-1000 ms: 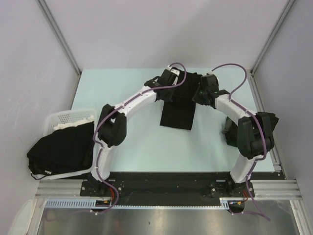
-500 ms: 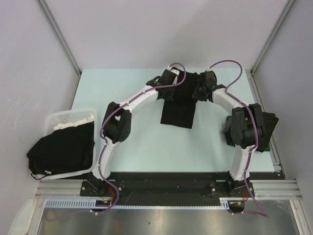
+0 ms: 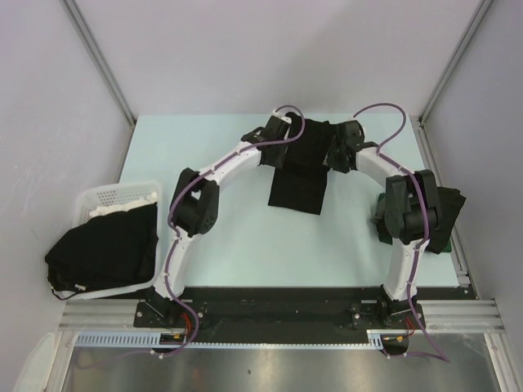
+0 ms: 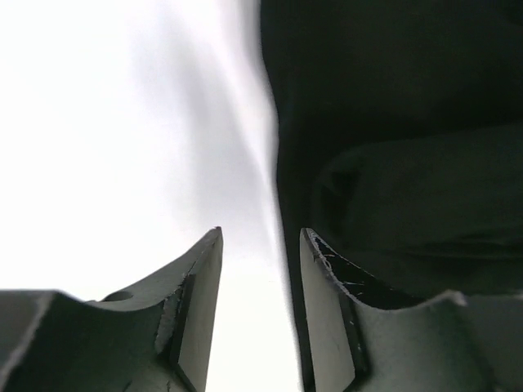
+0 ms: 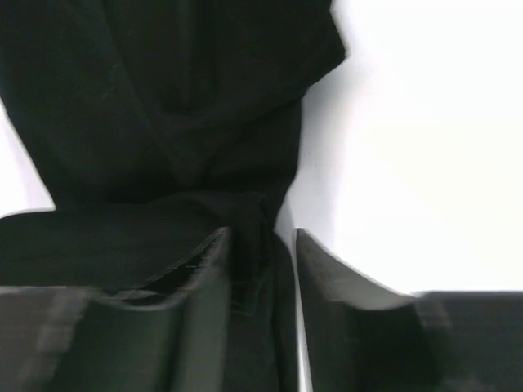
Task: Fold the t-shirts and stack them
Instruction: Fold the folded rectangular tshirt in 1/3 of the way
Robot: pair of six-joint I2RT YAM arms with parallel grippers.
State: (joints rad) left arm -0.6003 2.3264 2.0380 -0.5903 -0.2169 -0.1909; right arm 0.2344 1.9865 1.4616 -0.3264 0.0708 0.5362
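One black t-shirt lies at the far middle of the worktop, part-folded into a rough strip; I judge this fold unfinished. My left pincer sits just beside its edge, jaws parted on nothing. My right pincer is parted too, with cloth lying loose in the gap. More shirts sit heaped in the white basket, unfolded. I see a folded stack at the table's right edge.

T-shirt far-centre on table, basket left, shirts inside
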